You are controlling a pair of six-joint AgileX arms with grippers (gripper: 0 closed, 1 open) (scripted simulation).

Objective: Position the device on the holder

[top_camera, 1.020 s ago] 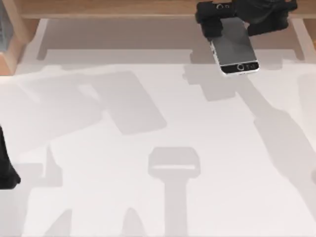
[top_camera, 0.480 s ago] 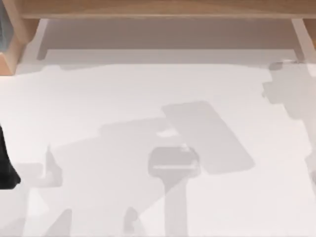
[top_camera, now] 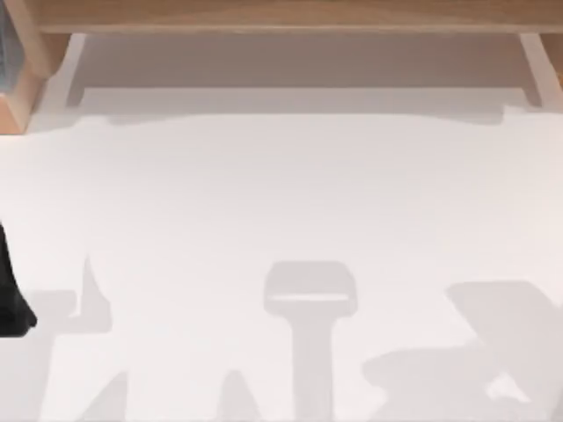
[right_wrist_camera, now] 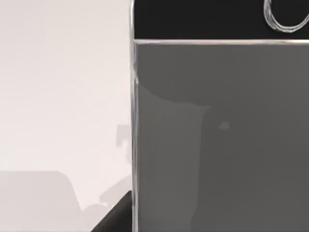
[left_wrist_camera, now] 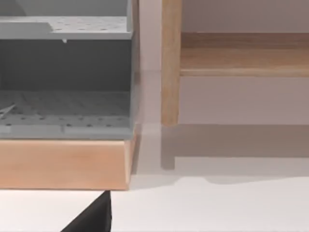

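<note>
Device [right_wrist_camera: 217,135] fills right of right wrist frame, screen facing camera, over white bench [top_camera: 281,193]; finger state: cannot tell. Left arm [top_camera: 10,299] parked, left edge. Step: carry. Next: locate holder, lower device

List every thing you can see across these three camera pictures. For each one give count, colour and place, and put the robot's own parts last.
Table: one, white, spanning the top view, with grey shadows across its near part.
Wooden frame: one, light brown, along the table's far edge, with a post in the left wrist view.
Perforated rack: one, grey, on a wooden base at the table's far left.
Smartphone: one, dark grey screen, black bezel, silver rim and round home button, close before the right wrist camera, over the white table.
Left arm: one, black, at the table's left edge.
</note>
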